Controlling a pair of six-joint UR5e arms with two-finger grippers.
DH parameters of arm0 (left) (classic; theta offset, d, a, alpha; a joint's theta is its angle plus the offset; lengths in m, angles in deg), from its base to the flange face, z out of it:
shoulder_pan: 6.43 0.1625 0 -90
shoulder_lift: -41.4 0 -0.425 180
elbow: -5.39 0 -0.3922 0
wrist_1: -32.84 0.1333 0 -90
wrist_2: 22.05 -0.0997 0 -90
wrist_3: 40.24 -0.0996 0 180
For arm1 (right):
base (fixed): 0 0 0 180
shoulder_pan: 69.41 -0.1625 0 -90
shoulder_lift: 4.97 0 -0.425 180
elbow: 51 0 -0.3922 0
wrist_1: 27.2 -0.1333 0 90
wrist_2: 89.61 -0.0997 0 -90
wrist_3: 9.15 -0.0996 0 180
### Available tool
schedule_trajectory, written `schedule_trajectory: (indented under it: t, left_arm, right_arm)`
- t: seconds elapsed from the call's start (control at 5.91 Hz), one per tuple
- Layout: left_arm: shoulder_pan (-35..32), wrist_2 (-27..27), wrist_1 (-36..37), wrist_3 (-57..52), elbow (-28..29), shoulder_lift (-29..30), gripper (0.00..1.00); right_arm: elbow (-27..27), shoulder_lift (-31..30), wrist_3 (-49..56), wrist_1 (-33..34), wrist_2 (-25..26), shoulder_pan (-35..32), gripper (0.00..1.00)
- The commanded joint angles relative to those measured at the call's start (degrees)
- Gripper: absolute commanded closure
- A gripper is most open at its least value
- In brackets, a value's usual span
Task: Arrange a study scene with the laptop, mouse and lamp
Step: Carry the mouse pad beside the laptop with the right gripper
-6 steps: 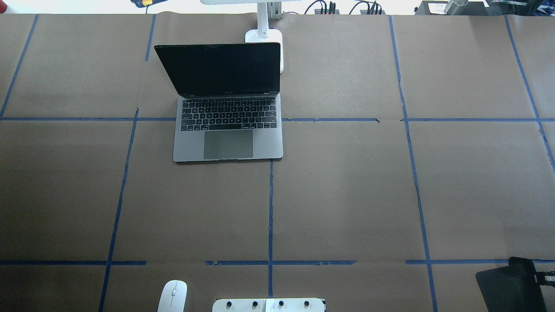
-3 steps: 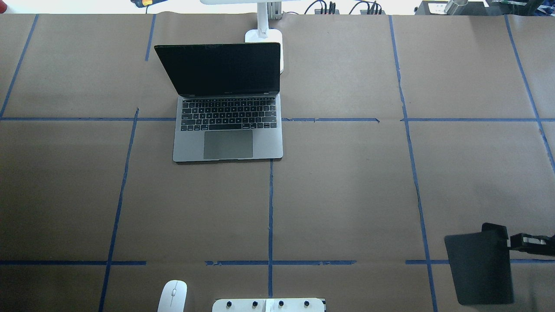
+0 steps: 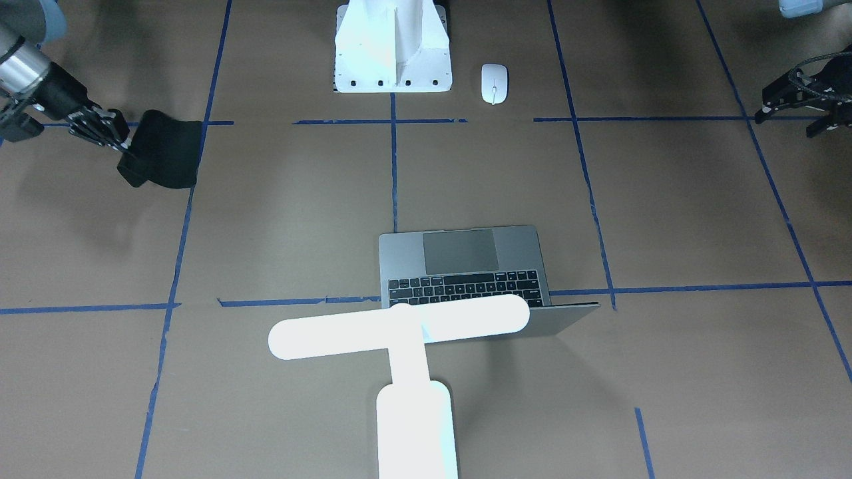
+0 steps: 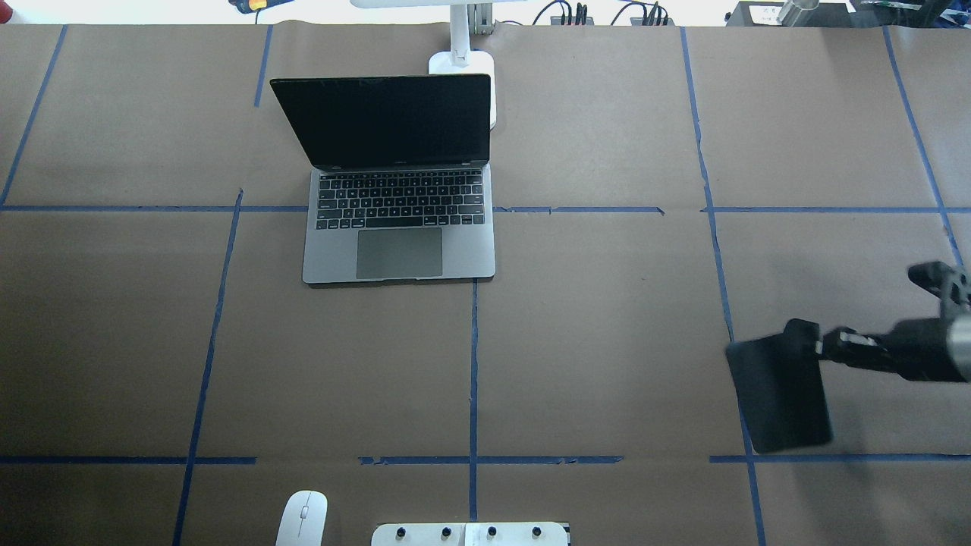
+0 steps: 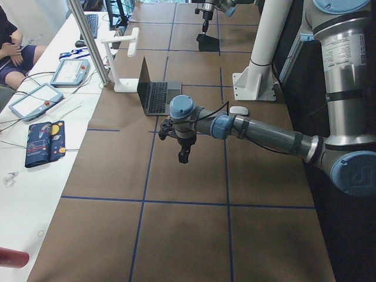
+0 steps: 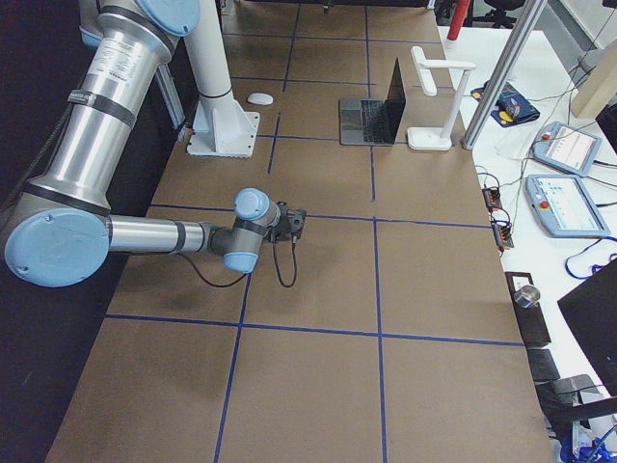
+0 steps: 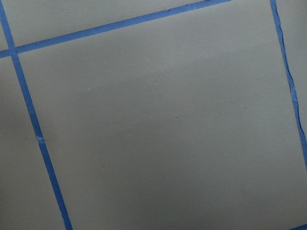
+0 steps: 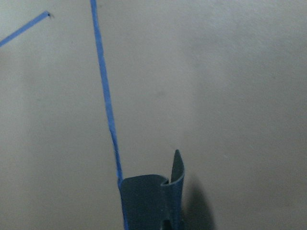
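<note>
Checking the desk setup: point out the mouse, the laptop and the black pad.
mouse (image 3: 494,83), front-facing view, its top
laptop (image 4: 399,252), overhead view, its trackpad
black pad (image 4: 781,396), overhead view, its middle

Brown papered table (image 4: 607,341), laptop (image 4: 398,227), lamp (image 3: 399,326), mouse (image 4: 302,517), pedestal (image 3: 393,46)

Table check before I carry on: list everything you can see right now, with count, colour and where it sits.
laptop: one, grey, open with a dark screen, far half of the table, facing the robot
lamp: one, white and glowing, just behind the laptop's screen
mouse: one, white, near edge, on the left of the pedestal
black pad: one, hanging by one edge from the right claw
pedestal: one, white, bolted at the near edge, centre
table: one, brown paper with blue tape lines
right claw: shut on the black pad, right side
left claw: looks open, empty, far left
</note>
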Motion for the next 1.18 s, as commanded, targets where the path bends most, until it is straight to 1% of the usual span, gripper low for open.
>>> schedule_trajectory:
  t: [0.0,0.17,0.34,0.51,0.68,0.85,1.02]
  left_arm:
    - [0.1,0.0,0.0,0.0,0.0,0.0,0.0]
    - [0.1,0.1,0.0,0.0,0.0,0.0,0.0]
    - [0.1,0.1,0.0,0.0,0.0,0.0,0.0]
    - [0.1,0.1,0.0,0.1,0.0,0.2,0.0]
    - [0.1,0.1,0.0,0.3,0.0,0.3,0.0]
    - [0.1,0.1,0.0,1.2,-0.2,0.4,0.0]
    - [0.1,0.1,0.0,1.2,-0.2,0.4,0.0]
  right_arm:
    - [0.1,14.6,0.2,17.0,-2.3,-3.8,1.0]
    - [0.3,23.8,0.4,27.8,-2.1,-4.6,1.0]
    - [4.6,34.8,0.5,37.1,-1.7,-5.2,1.0]
    - [12.8,41.6,0.8,37.6,-1.6,-5.7,1.0]
    - [19.8,46.1,5.1,37.5,-1.6,-7.3,1.0]
    - [24.2,51.1,5.5,37.4,-1.6,-7.6,1.0]
    - [24.2,52.7,4.8,37.3,-1.8,-7.7,1.0]
